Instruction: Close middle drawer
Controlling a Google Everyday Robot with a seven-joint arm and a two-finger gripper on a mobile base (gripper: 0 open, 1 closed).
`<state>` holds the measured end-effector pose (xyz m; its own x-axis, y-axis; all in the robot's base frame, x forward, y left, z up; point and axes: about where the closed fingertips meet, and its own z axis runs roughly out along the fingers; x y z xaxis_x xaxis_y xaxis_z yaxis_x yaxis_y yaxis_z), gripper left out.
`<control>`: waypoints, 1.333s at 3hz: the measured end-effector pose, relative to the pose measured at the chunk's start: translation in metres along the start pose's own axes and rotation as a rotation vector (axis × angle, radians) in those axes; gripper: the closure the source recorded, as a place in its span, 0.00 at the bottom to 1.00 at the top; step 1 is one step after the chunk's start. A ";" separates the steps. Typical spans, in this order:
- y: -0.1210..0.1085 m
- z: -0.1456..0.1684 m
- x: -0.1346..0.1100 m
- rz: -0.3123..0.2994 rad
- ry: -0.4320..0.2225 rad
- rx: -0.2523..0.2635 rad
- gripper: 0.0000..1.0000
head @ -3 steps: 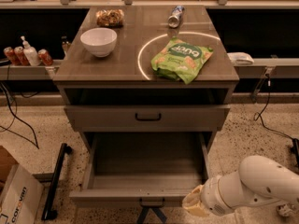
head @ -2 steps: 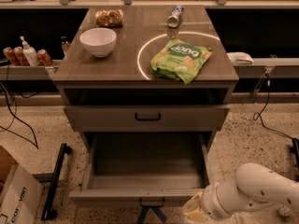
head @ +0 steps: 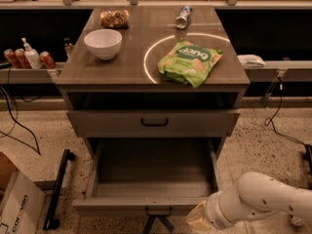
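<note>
The middle drawer (head: 153,179) is pulled far out of the grey-brown cabinet, and its deep box is empty. Its flat front (head: 117,204) faces the bottom of the view, with the small black bar handle (head: 158,211) at the middle. The wider-fronted drawer (head: 97,123) above it is shut. The lowest drawer is hidden below the open one. My gripper (head: 197,221) is on the end of the white arm (head: 263,201) at the lower right. It sits just in front of the right end of the open drawer's front, close to it.
On the cabinet top (head: 131,65) are a white bowl (head: 103,43), a green chip bag (head: 189,61), a brown snack bag (head: 115,18) and a can lying down (head: 183,16). A cardboard box (head: 17,204) and a black bar (head: 57,189) are on the floor at the left.
My gripper has dropped lower and slightly left, toward the bottom edge of the view, and the arm has followed. The drawer has not moved.
</note>
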<state>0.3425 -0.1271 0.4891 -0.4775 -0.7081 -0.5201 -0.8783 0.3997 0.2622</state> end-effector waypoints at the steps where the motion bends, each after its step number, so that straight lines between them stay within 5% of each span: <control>1: -0.016 0.028 0.008 -0.007 0.004 0.026 1.00; 3: -0.057 0.075 0.031 0.028 -0.029 0.045 1.00; 4: -0.103 0.093 0.026 0.041 -0.055 0.063 1.00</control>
<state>0.4221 -0.1322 0.3726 -0.5096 -0.6578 -0.5546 -0.8541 0.4648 0.2335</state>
